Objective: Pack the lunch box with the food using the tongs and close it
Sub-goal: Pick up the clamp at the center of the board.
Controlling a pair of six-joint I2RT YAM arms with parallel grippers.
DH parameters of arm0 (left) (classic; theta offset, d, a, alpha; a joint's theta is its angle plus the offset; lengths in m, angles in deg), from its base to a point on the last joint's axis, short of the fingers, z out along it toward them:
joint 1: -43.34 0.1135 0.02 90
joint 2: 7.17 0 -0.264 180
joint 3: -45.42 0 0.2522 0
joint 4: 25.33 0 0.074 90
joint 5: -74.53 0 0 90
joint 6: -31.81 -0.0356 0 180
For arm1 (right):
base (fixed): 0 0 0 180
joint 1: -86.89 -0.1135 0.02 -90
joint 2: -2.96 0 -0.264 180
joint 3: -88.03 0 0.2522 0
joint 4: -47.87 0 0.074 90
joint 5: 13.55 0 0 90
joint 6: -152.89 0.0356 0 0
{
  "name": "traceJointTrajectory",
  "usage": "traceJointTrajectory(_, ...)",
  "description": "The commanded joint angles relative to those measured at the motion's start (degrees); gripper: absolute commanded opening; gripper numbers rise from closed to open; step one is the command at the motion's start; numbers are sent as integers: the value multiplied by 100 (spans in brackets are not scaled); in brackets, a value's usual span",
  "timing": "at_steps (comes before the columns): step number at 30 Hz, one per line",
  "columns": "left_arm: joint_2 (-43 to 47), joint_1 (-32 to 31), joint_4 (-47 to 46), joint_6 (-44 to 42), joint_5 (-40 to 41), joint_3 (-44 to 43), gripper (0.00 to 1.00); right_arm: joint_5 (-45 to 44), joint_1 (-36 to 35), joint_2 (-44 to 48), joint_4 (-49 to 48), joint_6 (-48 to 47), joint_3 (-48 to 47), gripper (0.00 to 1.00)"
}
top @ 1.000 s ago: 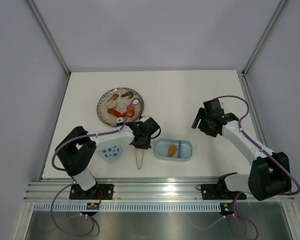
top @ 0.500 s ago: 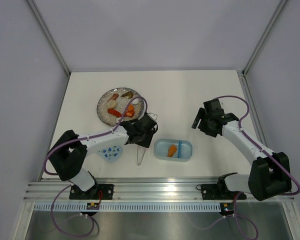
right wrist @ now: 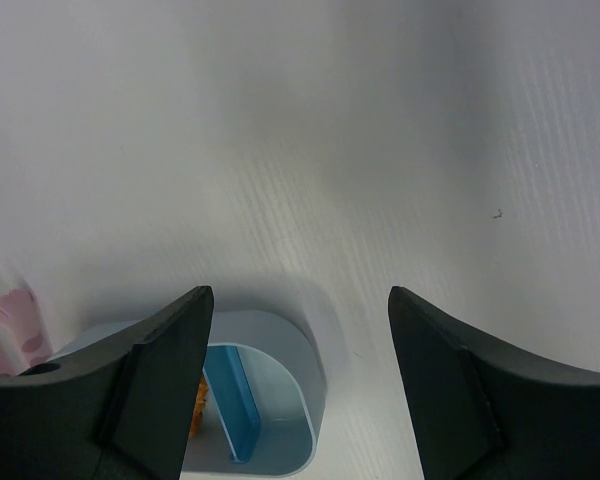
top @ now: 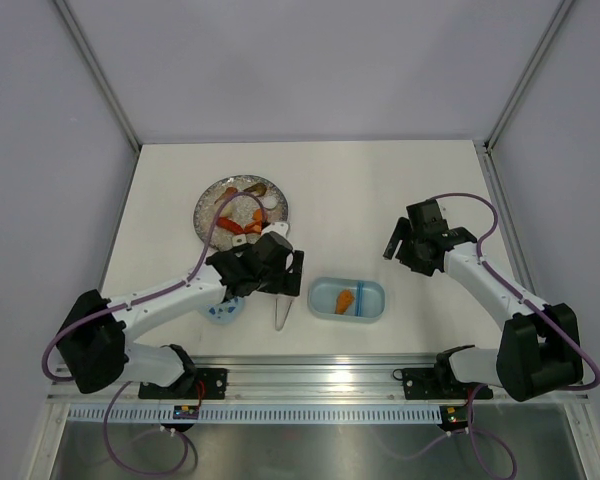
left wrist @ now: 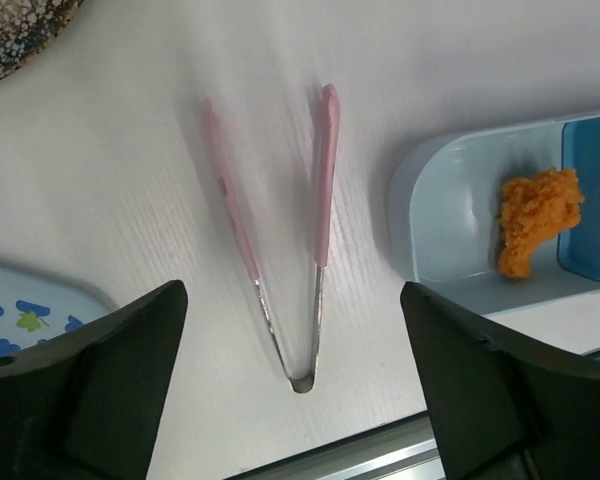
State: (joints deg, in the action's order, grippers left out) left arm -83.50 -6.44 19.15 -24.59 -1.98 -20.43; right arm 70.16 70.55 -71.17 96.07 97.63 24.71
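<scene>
- Table (top: 400,190) — carries everything; plate (top: 201,212) at far left holds most of the food (top: 228,224).
- Lunch box (top: 373,300) — near centre, lid off, one orange piece (left wrist: 535,215) inside.
- Left pincer (left wrist: 292,288) — wide, empty, above the tongs (left wrist: 325,180) lying just left of the box.
- Right pincer (right wrist: 298,292) — wide, empty.
- Step: packing. Next move: grasp the tongs and reach for the plate.

readable text: none | brands, numbers, signs: none legible in any view | lid (left wrist: 30,295), near left: blue and green flecks only, no lettering
</scene>
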Motion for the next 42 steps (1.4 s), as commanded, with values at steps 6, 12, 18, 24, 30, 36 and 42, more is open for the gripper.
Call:
traceJointTrajectory(6,-179,-304,-207,542,-58,578,96,92,17,-49,-157,-55,-80,79)
traceJointTrajectory(12,-566,-568,-242,761,135,499,88,110,17,-49,-192,-3,-1,79)
traceJointTrajectory(18,-1208,-603,-303,1069,329,516,80,92,17,-40,-165,-29,-54,79)
traceJointTrajectory(24,-1533,-612,-567,1219,338,560,63,119,17,-84,-227,-11,34,79)
traceJointTrajectory(30,-1473,-612,-243,1043,381,271,25,136,17,-67,-174,-11,-10,79)
traceJointTrajectory(36,-691,-612,522,753,251,-134,5,136,17,-146,-121,-64,-115,79)
traceJointTrajectory(42,-189,-577,1383,121,224,-800,1,119,17,-137,-156,-108,-168,79)
